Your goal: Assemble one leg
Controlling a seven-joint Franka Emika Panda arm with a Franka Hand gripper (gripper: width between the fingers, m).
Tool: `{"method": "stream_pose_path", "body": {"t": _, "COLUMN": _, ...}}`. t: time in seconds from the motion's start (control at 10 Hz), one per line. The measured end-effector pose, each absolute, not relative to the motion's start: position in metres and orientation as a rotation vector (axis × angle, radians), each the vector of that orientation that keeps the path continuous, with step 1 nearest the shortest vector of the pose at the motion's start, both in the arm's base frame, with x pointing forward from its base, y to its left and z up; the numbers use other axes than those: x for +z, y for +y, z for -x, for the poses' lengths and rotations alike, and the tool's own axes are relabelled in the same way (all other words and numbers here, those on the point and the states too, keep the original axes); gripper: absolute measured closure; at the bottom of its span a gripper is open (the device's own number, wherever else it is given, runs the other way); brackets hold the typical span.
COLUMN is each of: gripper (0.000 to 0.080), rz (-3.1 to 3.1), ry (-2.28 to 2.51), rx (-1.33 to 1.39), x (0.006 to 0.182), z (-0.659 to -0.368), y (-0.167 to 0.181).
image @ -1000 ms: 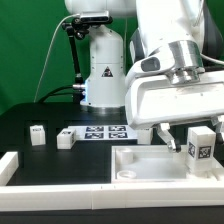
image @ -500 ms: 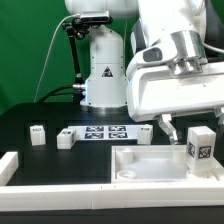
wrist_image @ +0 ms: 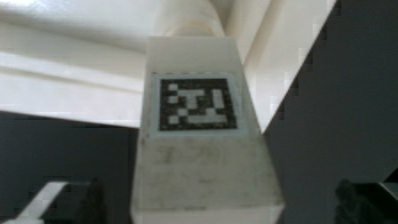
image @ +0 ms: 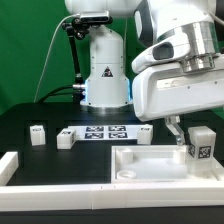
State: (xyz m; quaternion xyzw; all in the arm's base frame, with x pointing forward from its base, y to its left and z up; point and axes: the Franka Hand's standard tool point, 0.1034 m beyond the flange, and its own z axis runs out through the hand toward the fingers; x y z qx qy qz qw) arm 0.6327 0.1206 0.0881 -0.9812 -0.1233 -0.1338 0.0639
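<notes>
Wrist view: the leg (wrist_image: 199, 130) stood upright between the claw's (wrist_image: 210, 203) released, spread fingers (wrist_image: 50, 200), touching neither, at the white panel's (image: 150, 170) edge.

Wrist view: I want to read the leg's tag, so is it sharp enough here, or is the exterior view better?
Wrist view: the leg looms close, soft and grainy, yet its tag's blocks stay distinct. Exterior view: evenly lit, the leg sharper but small, its tag tiny.
</notes>
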Motion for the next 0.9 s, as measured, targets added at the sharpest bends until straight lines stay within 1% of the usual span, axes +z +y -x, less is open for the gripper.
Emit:
{"method": "stream_pose_path", "body": {"t": 0.2, "gripper": 0.0150, "rz": 2.970, "ry": -0.378, "rx": -0.149, "x": 0.090, "z": -0.634, "y": 0.115}}
{"method": "stream_pose_path", "body": {"t": 0.4, "gripper": 0.0150, "rz": 2.963, "ry": -0.375, "rx": 0.045, "x": 0.089, "z": -0.626, "y": 0.110}}
{"method": "stream_pose_path", "body": {"t": 0.5, "gripper": 0.0150, "rz": 2.946, "ry": -0.369, "rx": 0.192, "x": 0.087, "z": -0.617, "y": 0.111}}
{"method": "stream_pose_path", "body": {"t": 0.6, "gripper": 0.0150, "rz": 2.929, "ry": -0.373, "rx": 0.276, "x": 0.085, "z": -0.616, "y": 0.113}}
{"method": "stream_pose_path", "body": {"t": 0.7, "gripper": 0.0165, "rz": 2.935, "ry": -0.370, "rx": 0.230, "x": 0.085, "z": -0.623, "y": 0.113}}
{"method": "stream_pose_path", "body": {"t": 0.8, "gripper": 0.0165, "rz": 2.935, "ry": -0.370, "rx": 0.232, "x": 0.085, "z": -0.622, "y": 0.113}}
{"method": "stream_pose_path", "body": {"t": 0.9, "gripper": 0.0354, "rz": 2.935, "ry": -0.370, "rx": 0.232, "x": 0.085, "z": -0.622, "y": 0.113}}
